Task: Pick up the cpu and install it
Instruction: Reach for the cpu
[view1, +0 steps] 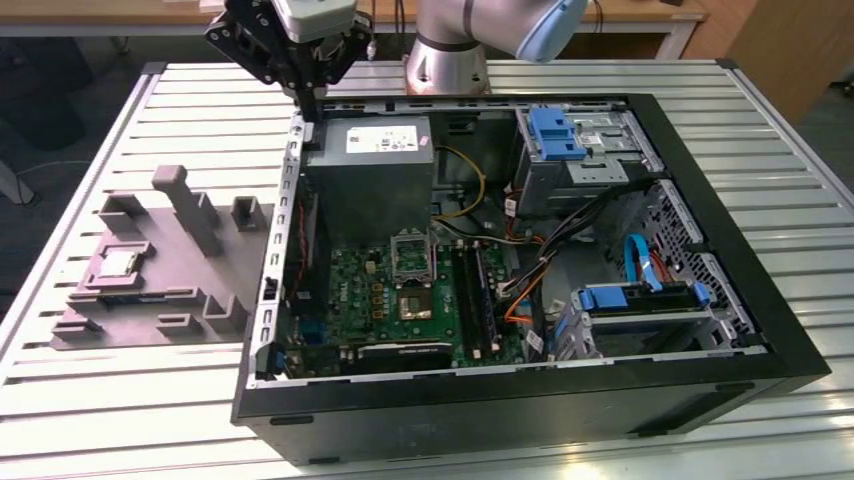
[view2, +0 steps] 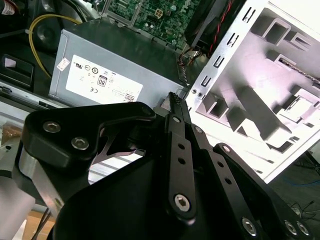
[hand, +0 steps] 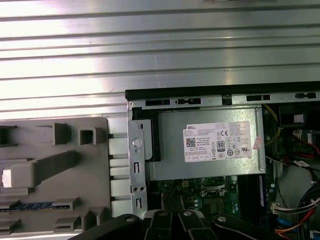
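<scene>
So right now the tool (view1: 310, 100) hangs above the back corner of the open case (view1: 534, 400), on the exterior view's left, roughly over the edge where the power supply (view1: 380, 170) sits. In the second wrist view its fingers (view2: 177, 150) run together to a single tip, so I'd call it closed, with nothing between them.

The cpu (view1: 118, 264) isn't picked yet. It's lying flat in its pocket on the grey tray (view1: 187, 300), which sits on the counter (view1: 134, 400) just beside the case, on the exterior view's left. The tool is well apart from it, up high and toward the back.

The socket (view1: 414, 252) on the board looks open and bare, so I'd say nothing's been installed. My read is that this is the very start, the approach before the grab.

For the pick, I reckon the tool has to get across over the tray, spread its fingers wide enough to straddle that little chip, and come down square on it. The tray's raised bits stand close by, so there isn't much room for sloppiness.
</scene>
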